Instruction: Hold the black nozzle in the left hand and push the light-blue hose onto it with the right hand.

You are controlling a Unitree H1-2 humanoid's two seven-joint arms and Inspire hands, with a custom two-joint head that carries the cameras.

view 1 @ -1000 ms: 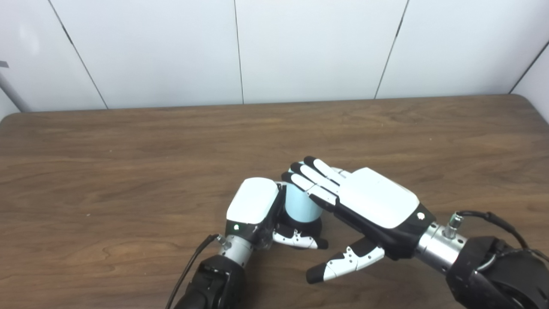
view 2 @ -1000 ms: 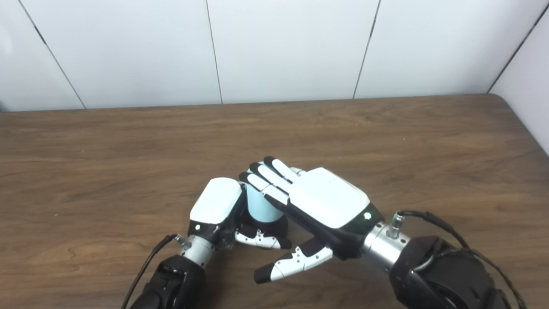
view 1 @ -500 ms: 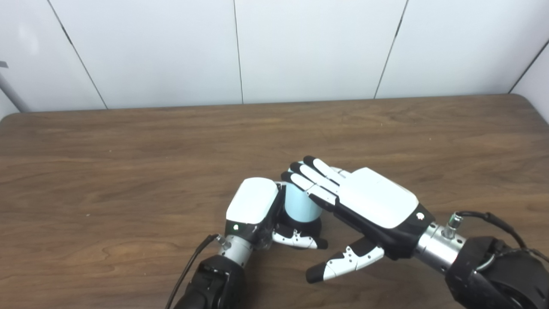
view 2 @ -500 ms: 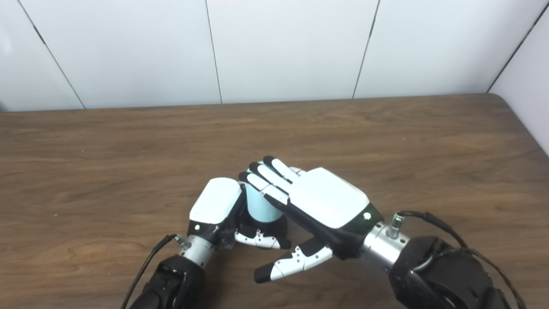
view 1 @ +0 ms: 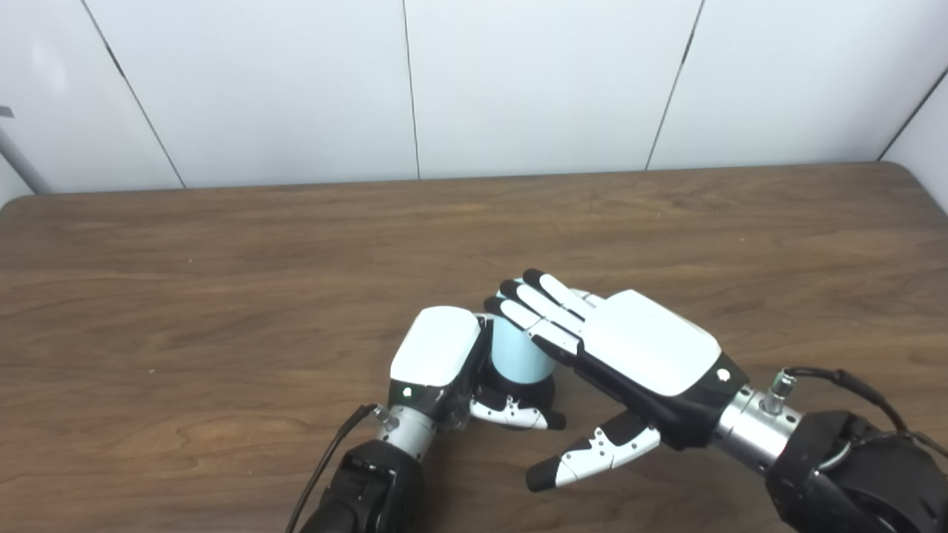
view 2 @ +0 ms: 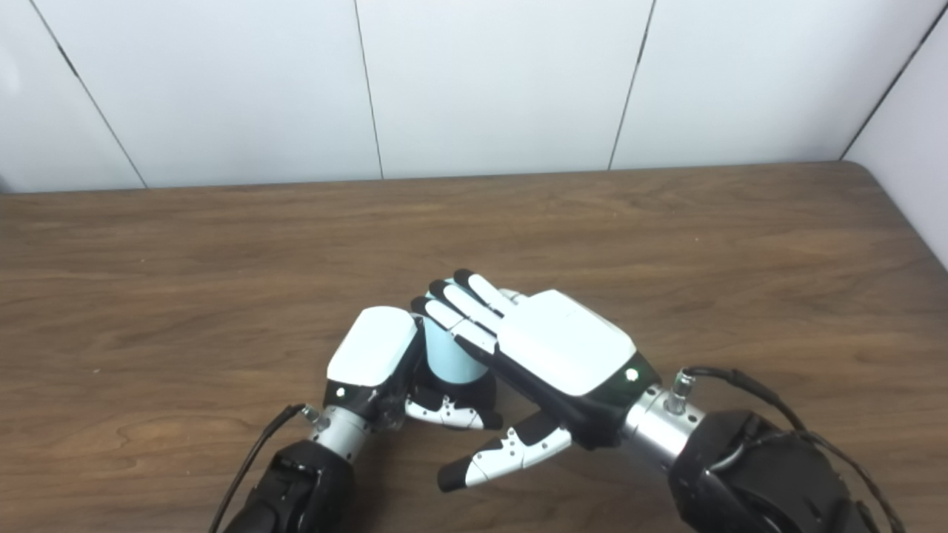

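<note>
On the brown wooden counter, near its front edge and about midway across, the light-blue hose stands upright as a short, stubby cylinder. Its lower end sits in a black piece, the nozzle, of which only a dark rim shows beneath the blue; the rest is hidden by the thumb and fingers around it.

The left robot hand is closed around this pair from the left side. Its white back faces up and leans against the hose, and its thumb wraps across the front of the black base, touching it. How much of the grip falls on the nozzle and how much on the hose cannot be told.

The right robot hand lies palm-down above and to the right of the hose. Its fingers are straight and held close together, and they rest flat over the top end of the hose, covering that end. Its thumb sticks out low toward the front, spread wide and clear of the hose and of the left thumb, gripping nothing.

A white panelled wall rises behind the counter.
</note>
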